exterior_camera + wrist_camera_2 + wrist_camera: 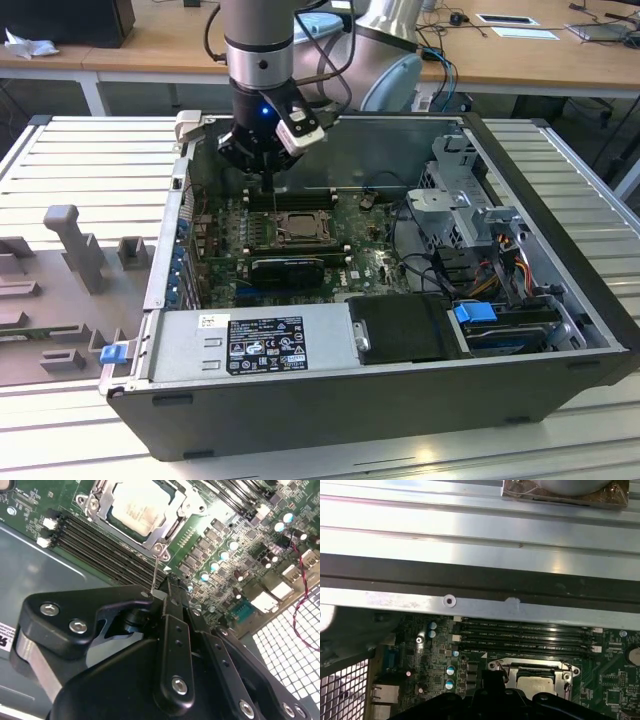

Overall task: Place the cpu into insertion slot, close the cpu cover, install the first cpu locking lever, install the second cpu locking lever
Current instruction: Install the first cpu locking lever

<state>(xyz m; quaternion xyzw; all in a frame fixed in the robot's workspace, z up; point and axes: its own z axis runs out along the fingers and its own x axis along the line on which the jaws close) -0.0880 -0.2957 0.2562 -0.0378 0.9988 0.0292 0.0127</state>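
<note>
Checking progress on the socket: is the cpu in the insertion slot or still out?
In. The cpu lies flat inside the insertion slot, with the cpu cover framing it in the second wrist view.

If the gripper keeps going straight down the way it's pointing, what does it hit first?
Probably the memory slots beside the insertion slot, or the near edge of the cpu cover. The gripper hangs just above them, pointing down at the board; depth is hard to judge.

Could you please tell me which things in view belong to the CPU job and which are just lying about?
Belonging to the job:
- cpu, seated in the insertion slot
- cpu cover, down around it
- gripper, just above a thin lever wire

Lying about:
- memory slots
- drive cage
- power supply
</note>
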